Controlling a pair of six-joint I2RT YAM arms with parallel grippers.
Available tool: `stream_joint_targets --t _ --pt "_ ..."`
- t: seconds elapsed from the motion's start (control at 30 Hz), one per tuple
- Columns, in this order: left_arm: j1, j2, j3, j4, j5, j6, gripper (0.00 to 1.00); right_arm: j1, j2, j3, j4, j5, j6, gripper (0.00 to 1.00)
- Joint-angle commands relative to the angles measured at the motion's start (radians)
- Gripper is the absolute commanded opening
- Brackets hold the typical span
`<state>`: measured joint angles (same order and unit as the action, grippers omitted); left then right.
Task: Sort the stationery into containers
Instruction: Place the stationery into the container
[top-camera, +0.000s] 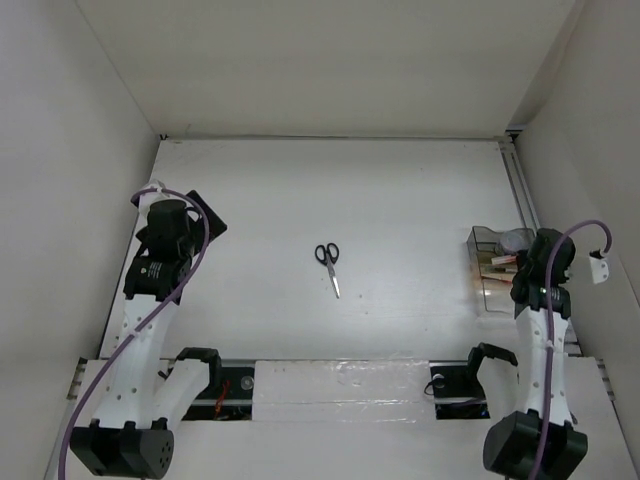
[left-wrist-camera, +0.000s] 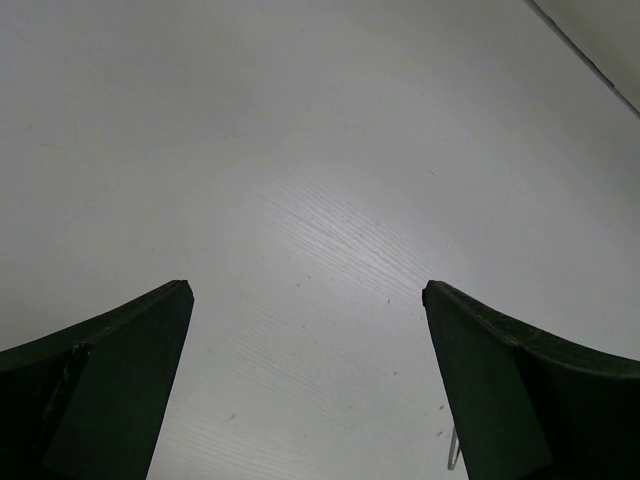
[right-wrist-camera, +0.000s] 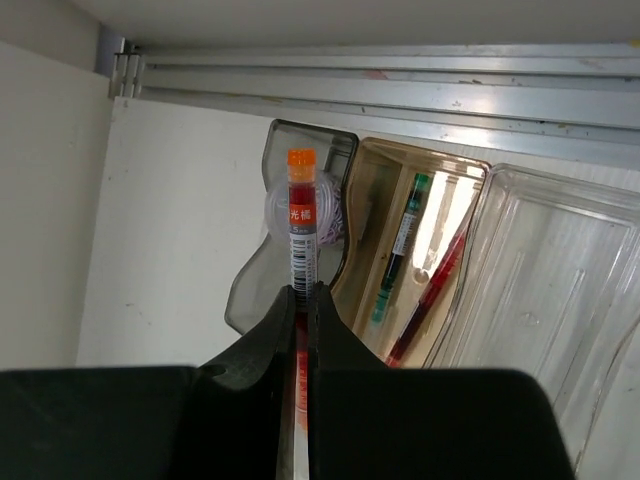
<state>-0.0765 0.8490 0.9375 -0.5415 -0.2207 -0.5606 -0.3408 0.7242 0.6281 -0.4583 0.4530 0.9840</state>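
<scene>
The black-handled scissors lie on the white table's middle. My right gripper is shut on a red pen with an orange cap and a barcode label. It holds the pen above the smoky grey box, which contains the greyish-purple disc. The amber box beside it holds the green pen and a second red pen. In the top view the right gripper hovers over the boxes at the right. My left gripper is open and empty above bare table, at the far left.
A clear box with nothing visible in it sits in front of the amber one. An aluminium rail and the white side wall run close to the right of the boxes. A thin silvery sliver shows beside the left gripper's right finger.
</scene>
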Motion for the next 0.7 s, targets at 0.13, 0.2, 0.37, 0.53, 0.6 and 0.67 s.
stream_joint_targets --t 0.13,0.2,0.37,0.53,0.6,0.67 --pt "0.003 -0.03 -0.002 0.032 0.009 -0.001 1.0 -0.04 0.19 0.013 0.106 -0.093 0.064 0.0" --pt "0.003 -0.03 -0.002 0.032 0.009 -0.001 1.0 -0.049 0.202 0.013 0.106 -0.073 0.082 0.0" --pt "0.003 -0.03 -0.002 0.032 0.018 -0.001 1.0 -0.049 0.14 -0.031 0.133 -0.073 0.122 0.0" --pt "0.003 -0.019 -0.002 0.032 0.029 0.008 1.0 -0.049 0.159 -0.054 0.133 -0.039 0.131 0.0" --pt "0.003 -0.019 -0.002 0.032 0.029 0.008 1.0 -0.049 0.191 -0.054 0.133 -0.039 0.14 0.0" --pt "0.003 -0.019 -0.002 0.041 0.029 0.008 1.0 -0.058 0.233 -0.054 0.122 -0.039 0.14 0.0"
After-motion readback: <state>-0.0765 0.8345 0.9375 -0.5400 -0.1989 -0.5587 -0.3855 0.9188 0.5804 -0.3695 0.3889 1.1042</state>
